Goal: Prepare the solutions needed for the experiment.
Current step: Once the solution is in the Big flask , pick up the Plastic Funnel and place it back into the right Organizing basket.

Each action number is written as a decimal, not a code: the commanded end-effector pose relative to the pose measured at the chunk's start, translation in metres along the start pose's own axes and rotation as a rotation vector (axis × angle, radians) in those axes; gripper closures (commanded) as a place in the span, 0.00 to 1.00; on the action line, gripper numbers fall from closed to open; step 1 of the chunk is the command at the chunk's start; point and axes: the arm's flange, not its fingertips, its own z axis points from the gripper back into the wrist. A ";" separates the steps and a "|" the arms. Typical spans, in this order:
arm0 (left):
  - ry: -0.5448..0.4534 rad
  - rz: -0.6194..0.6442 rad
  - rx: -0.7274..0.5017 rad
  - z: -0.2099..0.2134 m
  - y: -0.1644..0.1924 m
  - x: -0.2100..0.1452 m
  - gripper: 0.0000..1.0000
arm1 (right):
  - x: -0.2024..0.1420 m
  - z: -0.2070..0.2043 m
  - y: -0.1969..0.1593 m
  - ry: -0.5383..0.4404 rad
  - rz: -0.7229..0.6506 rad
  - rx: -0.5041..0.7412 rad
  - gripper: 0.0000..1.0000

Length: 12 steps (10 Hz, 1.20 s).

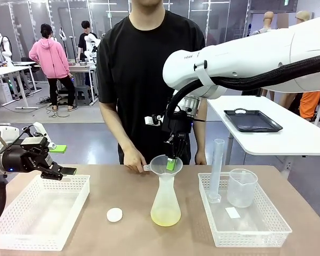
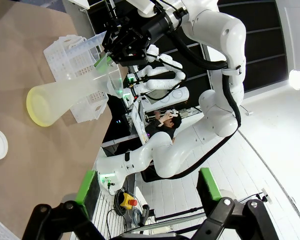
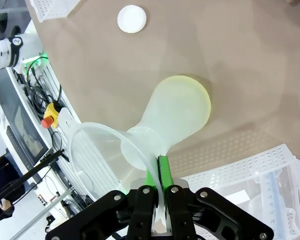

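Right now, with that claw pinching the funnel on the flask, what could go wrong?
The right gripper is shut on the thin rim of the funnel; a sideways pull might tip the flask and spill the yellow-green liquid. The person's hand rests at the funnel's tab beside the gripper, so it could get bumped.

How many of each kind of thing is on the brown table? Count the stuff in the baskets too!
White baskets: 2
Flask: 1
Funnel: 1
Measuring cylinder: 1
Beaker: 1
White disc: 1
Small white flat piece: 1
Total: 8
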 end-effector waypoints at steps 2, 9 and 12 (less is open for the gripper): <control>-0.001 -0.002 -0.005 0.000 -0.001 0.000 0.00 | -0.002 0.001 0.002 0.014 0.003 0.014 1.00; -0.001 -0.002 -0.005 0.000 -0.001 0.000 0.00 | -0.015 0.032 0.035 0.004 0.091 0.011 1.00; -0.001 -0.002 -0.005 0.000 -0.001 0.000 0.00 | -0.022 0.047 0.049 -0.020 0.147 0.018 1.00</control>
